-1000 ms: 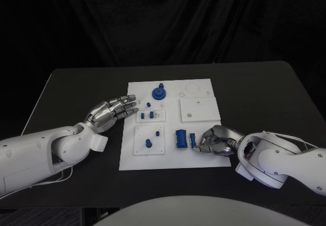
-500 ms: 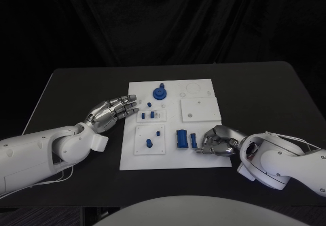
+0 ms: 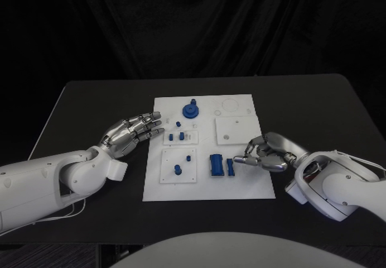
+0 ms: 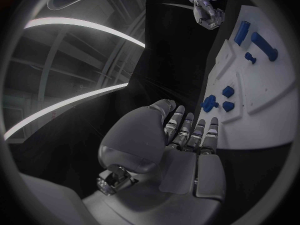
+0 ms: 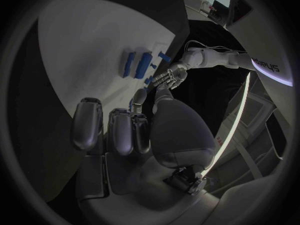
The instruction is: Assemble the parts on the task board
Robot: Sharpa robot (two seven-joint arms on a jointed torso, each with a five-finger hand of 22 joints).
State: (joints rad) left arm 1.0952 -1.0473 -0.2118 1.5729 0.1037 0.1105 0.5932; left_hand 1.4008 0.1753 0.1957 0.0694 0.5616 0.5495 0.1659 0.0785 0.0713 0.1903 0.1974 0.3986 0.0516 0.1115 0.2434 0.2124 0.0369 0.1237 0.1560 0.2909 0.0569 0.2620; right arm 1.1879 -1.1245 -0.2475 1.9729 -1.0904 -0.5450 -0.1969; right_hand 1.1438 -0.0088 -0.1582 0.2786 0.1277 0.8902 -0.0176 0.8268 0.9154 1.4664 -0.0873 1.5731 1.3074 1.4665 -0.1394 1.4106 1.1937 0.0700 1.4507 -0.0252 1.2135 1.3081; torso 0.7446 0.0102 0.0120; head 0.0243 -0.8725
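While both hands flank the task board [image 3: 241,184], neither holds a part.
Left hand [image 3: 133,133] at 9 o'clock, fingers spread; right hand [image 3: 269,153] at 4 o'clock, fingers curled, empty; no readable writing on the board.

Bare black table [image 3: 88,106] on the outer side of the left hand [image 3: 133,133], and more beyond its fingertips along the white board's [image 3: 249,184] far left edge. Just inward of those fingertips, two small blue pegs [image 3: 175,136] standing up on the board. Beside the right hand [image 3: 269,153], close against its fingertips, a blue cylinder [image 3: 216,164] and a thin blue bar [image 3: 230,167] lying side by side. Past these, further inward, two short blue pins [image 3: 182,163]. A little beyond the left hand's fingertips, a low, wide round blue gear. Open board on the near side of the right hand, open table outward.
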